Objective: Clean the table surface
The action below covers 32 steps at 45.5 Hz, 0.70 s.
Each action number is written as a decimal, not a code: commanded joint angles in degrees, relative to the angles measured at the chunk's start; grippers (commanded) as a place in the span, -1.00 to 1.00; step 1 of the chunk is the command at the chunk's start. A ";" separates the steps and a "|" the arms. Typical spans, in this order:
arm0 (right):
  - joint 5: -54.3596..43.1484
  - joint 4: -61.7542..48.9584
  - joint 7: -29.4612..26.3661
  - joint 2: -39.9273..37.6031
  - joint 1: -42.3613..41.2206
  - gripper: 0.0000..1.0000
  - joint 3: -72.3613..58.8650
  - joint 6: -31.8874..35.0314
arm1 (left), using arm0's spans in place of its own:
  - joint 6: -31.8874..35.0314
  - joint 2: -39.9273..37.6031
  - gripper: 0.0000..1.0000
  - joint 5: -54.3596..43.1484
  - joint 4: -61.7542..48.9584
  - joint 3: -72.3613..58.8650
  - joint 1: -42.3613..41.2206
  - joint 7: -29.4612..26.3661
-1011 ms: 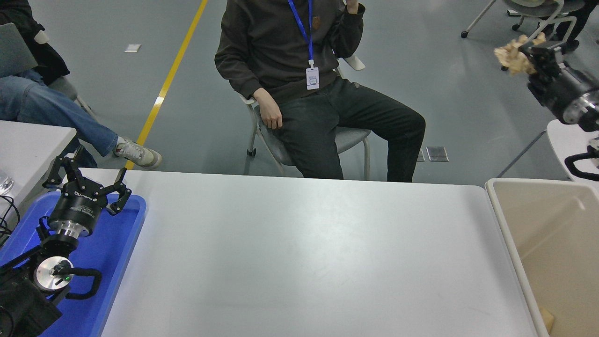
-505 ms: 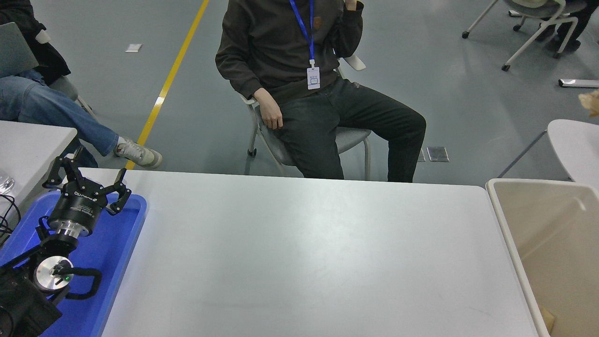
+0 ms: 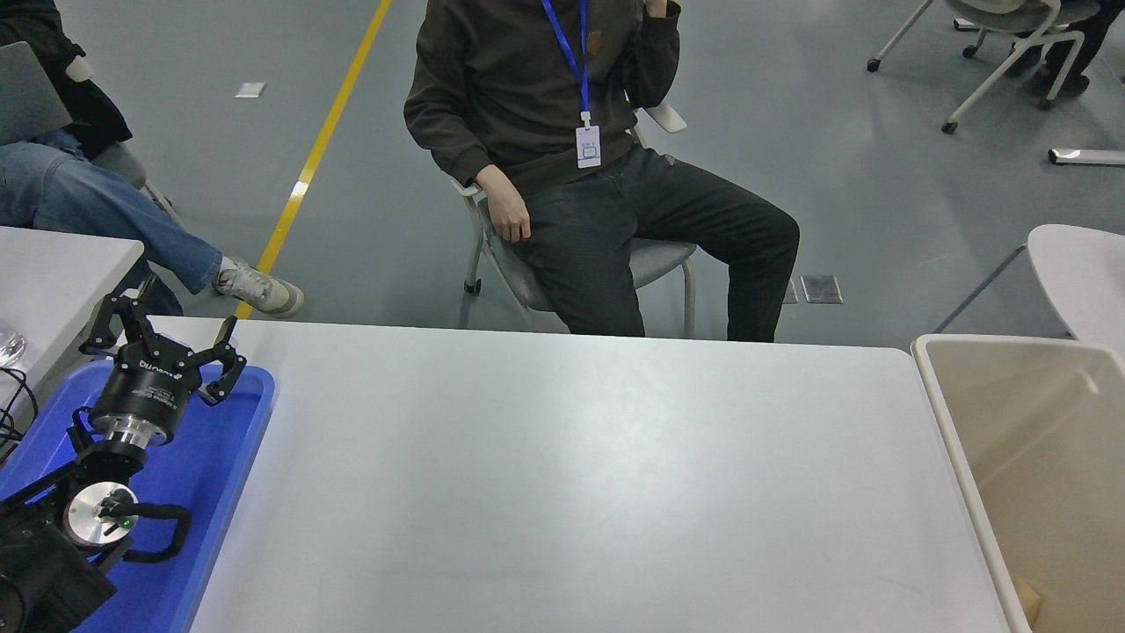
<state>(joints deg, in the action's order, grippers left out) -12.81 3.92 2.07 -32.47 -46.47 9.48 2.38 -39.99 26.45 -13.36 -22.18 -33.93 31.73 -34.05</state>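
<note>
The table surface (image 3: 580,475) is a wide matte white-grey top filling the lower middle of the head view, and nothing lies on it. My left gripper (image 3: 167,327) is parked at the lower left over the blue tray (image 3: 224,457), its fingers spread open and empty. My right arm and gripper are out of view.
A beige bin (image 3: 1037,466) stands against the table's right end with a tan scrap in its bottom corner (image 3: 1027,600). A person (image 3: 580,167) sits on a chair at the far side. A smaller white table (image 3: 53,272) stands at the left, another (image 3: 1081,272) at the right.
My right gripper, holding a crumpled tan wad at the upper right a second ago, has moved off the right edge and out of view. The left arm has not moved.
</note>
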 commanded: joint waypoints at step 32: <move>-0.11 -0.31 -0.67 8.65 11.31 -1.00 -12.56 -0.53 | 0.00 0.00 1.00 0.00 -0.06 0.00 0.00 -0.05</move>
<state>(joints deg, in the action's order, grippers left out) -12.94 3.61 1.42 -24.57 -35.95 -2.27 1.94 -39.99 26.45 -13.36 -22.21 -33.93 31.73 -34.10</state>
